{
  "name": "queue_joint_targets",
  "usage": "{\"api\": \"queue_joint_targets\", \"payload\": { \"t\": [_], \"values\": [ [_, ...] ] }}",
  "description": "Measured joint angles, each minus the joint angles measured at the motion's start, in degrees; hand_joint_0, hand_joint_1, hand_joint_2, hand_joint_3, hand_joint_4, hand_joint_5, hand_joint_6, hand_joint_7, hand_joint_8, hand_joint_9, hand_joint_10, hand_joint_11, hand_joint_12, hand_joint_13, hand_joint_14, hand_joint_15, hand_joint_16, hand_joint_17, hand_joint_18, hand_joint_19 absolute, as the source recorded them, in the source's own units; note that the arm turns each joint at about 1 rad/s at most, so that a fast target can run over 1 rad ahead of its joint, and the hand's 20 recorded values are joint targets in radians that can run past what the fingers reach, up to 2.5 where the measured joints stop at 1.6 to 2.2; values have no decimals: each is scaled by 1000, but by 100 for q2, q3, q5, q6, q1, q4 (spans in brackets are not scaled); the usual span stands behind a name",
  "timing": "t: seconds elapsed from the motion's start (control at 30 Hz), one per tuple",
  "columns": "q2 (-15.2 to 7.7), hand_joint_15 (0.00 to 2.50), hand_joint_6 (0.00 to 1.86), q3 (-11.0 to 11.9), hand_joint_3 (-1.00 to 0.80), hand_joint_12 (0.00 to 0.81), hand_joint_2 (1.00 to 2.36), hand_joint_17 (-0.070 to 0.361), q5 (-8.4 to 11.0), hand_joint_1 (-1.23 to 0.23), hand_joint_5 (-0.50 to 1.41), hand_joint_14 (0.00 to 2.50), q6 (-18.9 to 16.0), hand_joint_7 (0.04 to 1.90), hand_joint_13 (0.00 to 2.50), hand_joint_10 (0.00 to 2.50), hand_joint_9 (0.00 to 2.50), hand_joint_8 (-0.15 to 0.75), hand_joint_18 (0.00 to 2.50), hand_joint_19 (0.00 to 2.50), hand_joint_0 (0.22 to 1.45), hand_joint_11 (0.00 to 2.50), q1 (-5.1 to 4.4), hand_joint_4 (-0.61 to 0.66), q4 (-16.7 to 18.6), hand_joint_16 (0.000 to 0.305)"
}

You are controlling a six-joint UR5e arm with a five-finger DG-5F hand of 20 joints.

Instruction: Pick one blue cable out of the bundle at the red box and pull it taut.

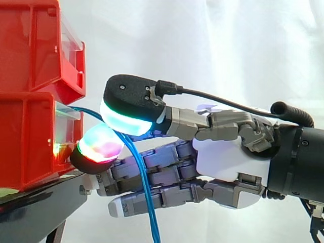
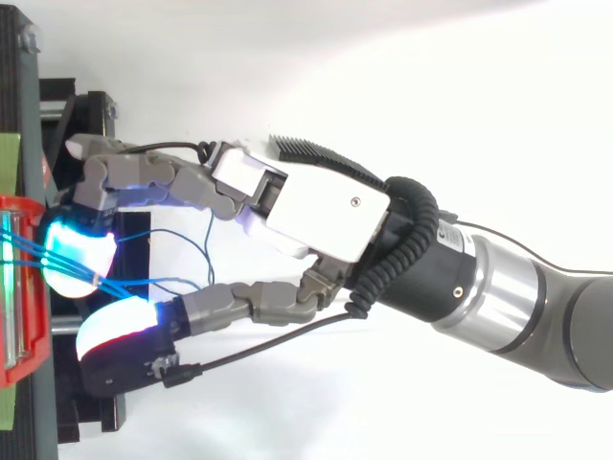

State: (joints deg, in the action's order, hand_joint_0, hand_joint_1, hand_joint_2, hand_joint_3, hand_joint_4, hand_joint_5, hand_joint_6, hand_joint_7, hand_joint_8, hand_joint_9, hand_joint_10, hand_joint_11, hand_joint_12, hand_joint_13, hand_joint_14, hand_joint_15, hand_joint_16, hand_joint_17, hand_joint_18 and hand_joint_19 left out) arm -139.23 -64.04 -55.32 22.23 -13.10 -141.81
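Hand (image 1: 228, 157) reaches level from the right, tips close to the red box (image 1: 30, 126); whether it grips anything cannot be told. Blue cables (image 1: 148, 202) leave the box, cross the hand, then hang down.

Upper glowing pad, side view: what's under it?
Blue cables from the red box, passing over the robot hand's lower pad, then hanging down. Their stretch at the pads is covered, so whether it is pinched cannot be told.

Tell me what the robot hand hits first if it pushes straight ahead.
Likely the front of the lower red plastic bin: the hand points straight at it from close by, with thin blue cables crossing the hand. Gap unclear.
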Motion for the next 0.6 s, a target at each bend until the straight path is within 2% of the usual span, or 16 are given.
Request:
{"api": "queue_joint_targets", "payload": {
  "t": [0.33, 0.6],
  "values": [
    [50, 42, 502, 15, -393, 413, 1009, 136, -27, -701, -109, 0, -91, 1245, 311, 6, 420, 374, 469, 218, 605, 270, 6, 318, -35, 61],
    [53, 44, 502, 16, -395, 413, 1009, 136, -34, -676, -108, 2, -99, 1208, 315, 6, 430, 373, 470, 219, 599, 258, 15, 353, -51, 60]
  ]
}}
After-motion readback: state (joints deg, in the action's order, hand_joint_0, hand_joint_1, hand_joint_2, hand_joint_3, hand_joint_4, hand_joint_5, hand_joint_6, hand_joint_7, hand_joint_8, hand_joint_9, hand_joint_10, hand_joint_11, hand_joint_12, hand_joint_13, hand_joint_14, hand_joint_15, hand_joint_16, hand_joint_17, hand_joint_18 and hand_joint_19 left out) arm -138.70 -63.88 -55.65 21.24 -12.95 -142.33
